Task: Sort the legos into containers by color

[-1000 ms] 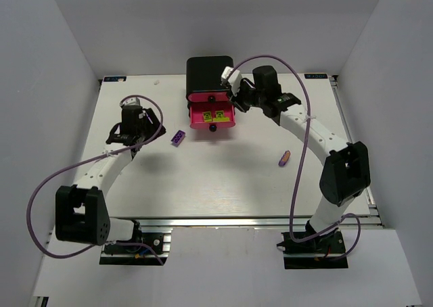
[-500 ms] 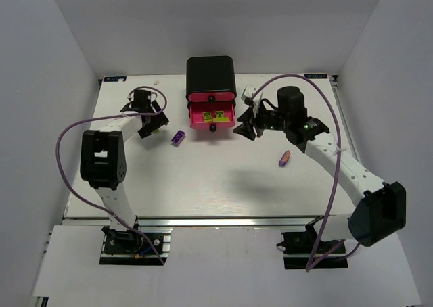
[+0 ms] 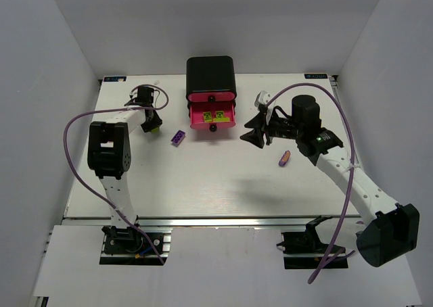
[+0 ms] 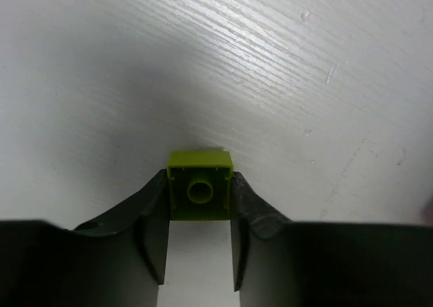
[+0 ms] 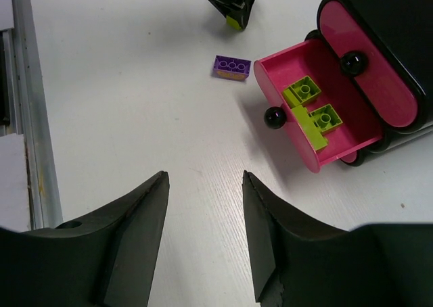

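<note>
Both fingertips of the left gripper (image 4: pixel 200 205) are pressed against the sides of a lime brick (image 4: pixel 200 182), which seems to be resting on the table (image 4: pixel 304 63). It is probably gripped for carrying to the open drawer (image 3: pixel 199 122), where three lime bricks (image 5: pixel 302 90) are lying. The right gripper (image 5: pixel 203 205) is held wide and empty beside that drawer. A purple brick (image 3: pixel 178 137) is seen between the left gripper and the drawer.

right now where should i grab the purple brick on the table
Take the purple brick across its two long sides, coming straight down from above. It lies flat, studs down, apart from the open drawer, so both sides are free. The left gripper holds a lime brick; the right gripper is open.
</note>
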